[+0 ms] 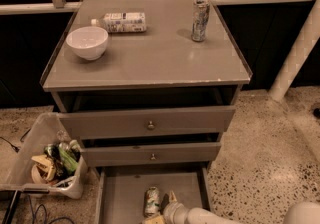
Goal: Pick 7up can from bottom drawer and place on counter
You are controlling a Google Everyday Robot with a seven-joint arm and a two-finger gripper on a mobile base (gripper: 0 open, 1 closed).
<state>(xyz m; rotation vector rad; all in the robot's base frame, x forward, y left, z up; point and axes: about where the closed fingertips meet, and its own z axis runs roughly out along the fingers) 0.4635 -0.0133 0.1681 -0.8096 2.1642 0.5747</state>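
1. Task item. The small green-and-white 7up can [151, 201] lies on its side on the flat grey floor of the bottom drawer [122, 195]. The drawer stands open at 6 o'clock of the cabinet. The can's long axis runs front to back, one silver end toward the cabinet. It sits at about the drawer's middle.

2. Arm. My white arm [210, 216] enters from the 5 o'clock corner and reaches left, low over the drawer. The gripper [162, 209] is just beside the can, on its 3 o'clock side. It is released, not clenched on the can.

3. Edges and room.
- The drawer's low side walls flank the can, with bare floor on the 9 o'clock side.
- Two knobbed grey drawers [147, 124] sit directly above.
- The grey counter [150, 63] has a thin raised rim.
- On the counter, a white bowl [87, 43] stands at 9 o'clock.
- A clear plastic bottle [122, 22] lies at 11 o'clock.
- A tall silver-patterned can [200, 13] stands upright at 1 o'clock.
- The counter's middle and front are bare.
- A clear plastic bin of rubbish [35, 143] sits on the floor at 8 o'clock, near the drawer's left wall.
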